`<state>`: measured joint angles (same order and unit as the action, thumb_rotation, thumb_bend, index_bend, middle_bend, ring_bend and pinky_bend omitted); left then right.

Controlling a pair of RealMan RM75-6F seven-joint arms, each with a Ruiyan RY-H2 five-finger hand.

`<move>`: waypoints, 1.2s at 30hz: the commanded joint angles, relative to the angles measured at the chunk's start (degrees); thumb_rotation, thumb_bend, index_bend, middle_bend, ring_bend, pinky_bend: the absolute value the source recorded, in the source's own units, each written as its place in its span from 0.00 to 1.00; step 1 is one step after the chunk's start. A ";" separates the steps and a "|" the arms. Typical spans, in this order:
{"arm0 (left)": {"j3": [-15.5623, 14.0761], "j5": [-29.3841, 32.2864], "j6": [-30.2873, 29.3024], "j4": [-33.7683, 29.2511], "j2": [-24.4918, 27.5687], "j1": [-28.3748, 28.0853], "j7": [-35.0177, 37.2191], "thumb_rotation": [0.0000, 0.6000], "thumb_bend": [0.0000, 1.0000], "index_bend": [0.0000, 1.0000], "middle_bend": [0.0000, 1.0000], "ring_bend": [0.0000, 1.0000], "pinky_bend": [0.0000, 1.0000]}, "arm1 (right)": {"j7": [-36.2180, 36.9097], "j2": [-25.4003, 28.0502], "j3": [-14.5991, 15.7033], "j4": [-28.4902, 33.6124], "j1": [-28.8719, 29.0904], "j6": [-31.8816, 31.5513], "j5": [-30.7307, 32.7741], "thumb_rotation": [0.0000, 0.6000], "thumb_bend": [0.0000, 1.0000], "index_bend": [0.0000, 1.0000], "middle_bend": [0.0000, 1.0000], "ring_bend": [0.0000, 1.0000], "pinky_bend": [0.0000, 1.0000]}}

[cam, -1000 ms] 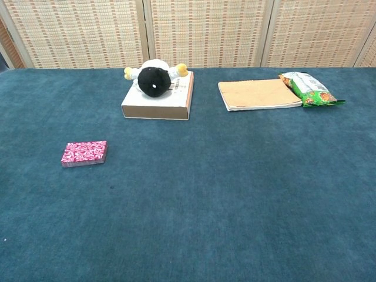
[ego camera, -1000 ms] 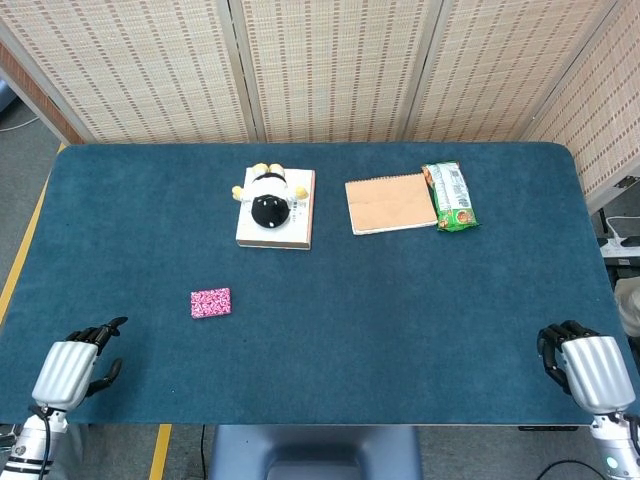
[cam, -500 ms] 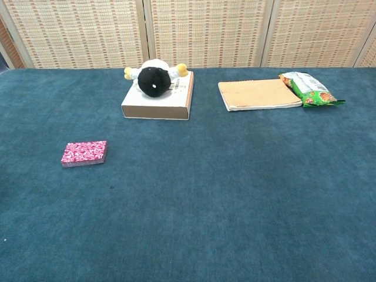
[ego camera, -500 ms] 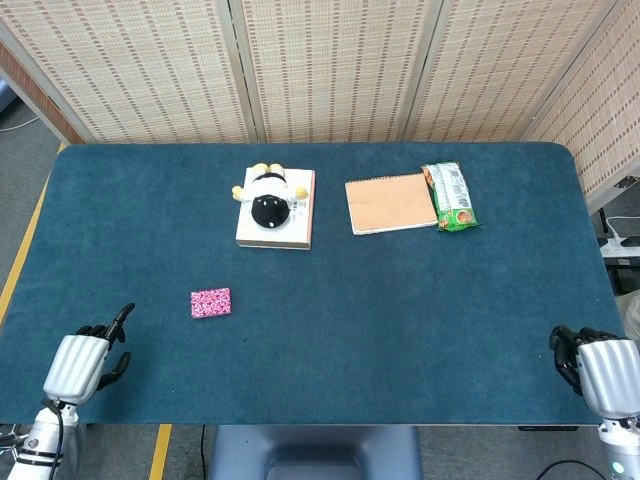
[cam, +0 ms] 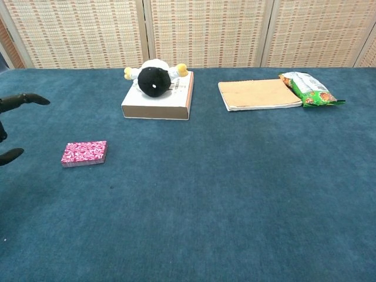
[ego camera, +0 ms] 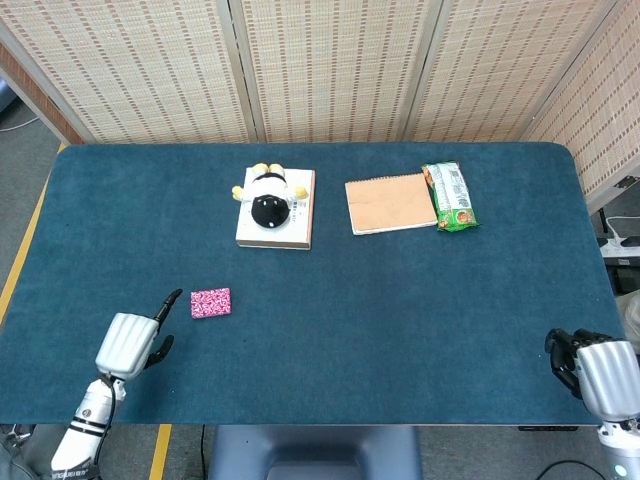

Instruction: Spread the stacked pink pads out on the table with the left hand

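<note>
The stack of pink pads lies flat on the blue table, left of centre; the chest view shows the same pink pads as a neat pile. My left hand hovers just left of the stack, fingers apart and empty, one finger stretched toward it without touching. In the chest view only the dark fingertips of that hand enter at the left edge. My right hand sits at the table's near right corner with its fingers curled in, holding nothing.
A white box with a black-and-white plush toy on it stands at the back centre. A brown notebook and a green snack bag lie at the back right.
My left hand has moved right and forward from the near left corner toward the pink stack, and its fingertips now show in the chest view. The right hand has drawn back slightly.
</note>
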<state>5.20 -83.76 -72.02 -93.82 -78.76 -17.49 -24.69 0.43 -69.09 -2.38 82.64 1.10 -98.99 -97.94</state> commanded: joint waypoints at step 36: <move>13.10 49.49 -11.70 1.01 -26.27 -17.74 -34.18 1.00 0.37 0.19 1.00 1.00 1.00 | 1.21 1.49 0.94 0.77 0.65 2.16 -0.27 1.00 0.35 1.00 0.86 0.77 0.87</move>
<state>17.86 -34.80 -83.12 -93.52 -104.34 -34.85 -58.85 1.65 -67.59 -1.44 83.41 1.75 -96.83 -98.21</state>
